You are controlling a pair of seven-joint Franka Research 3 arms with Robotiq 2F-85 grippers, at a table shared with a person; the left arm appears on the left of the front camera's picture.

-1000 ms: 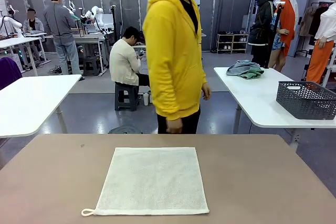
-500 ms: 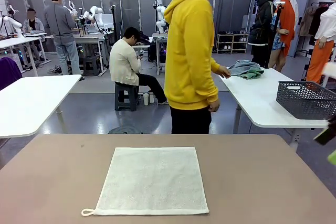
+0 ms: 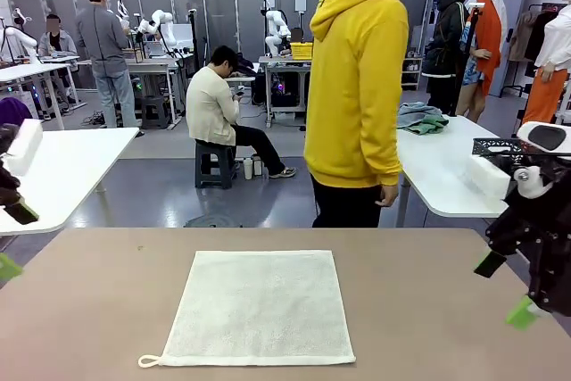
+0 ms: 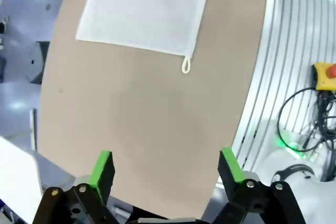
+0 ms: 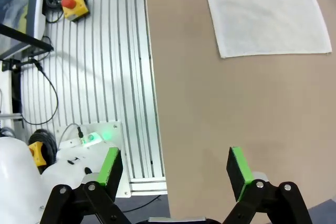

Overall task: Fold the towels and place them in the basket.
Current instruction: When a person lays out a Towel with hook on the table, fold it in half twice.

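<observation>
A pale grey-white towel [image 3: 259, 307] lies spread flat in the middle of the brown table [image 3: 89, 310], its corner loop [image 3: 149, 360] at the near left. My left gripper [image 3: 12, 240] hangs open at the table's left edge, well clear of the towel. Over the right edge my right gripper [image 3: 506, 288] is open too, holding nothing. In the left wrist view the open left gripper [image 4: 166, 167] faces the towel [image 4: 147, 9] and its loop [image 4: 186, 66] across bare tabletop. In the right wrist view the open right gripper [image 5: 175, 167] looks at the towel [image 5: 265, 11]. The dark basket [image 3: 489, 145] stands on a white table behind, mostly hidden by my right arm.
A person in a yellow hoodie [image 3: 357, 86] stands just beyond the far edge, back turned, beside the white table [image 3: 437, 176]. A crumpled heap of grey and green cloth [image 3: 421, 118] lies on that table. Another white table [image 3: 62, 167] stands at the left.
Both arms have come into the front view from the sides, grippers open. The person has turned away and stepped right toward the white table. The towel has not moved.
</observation>
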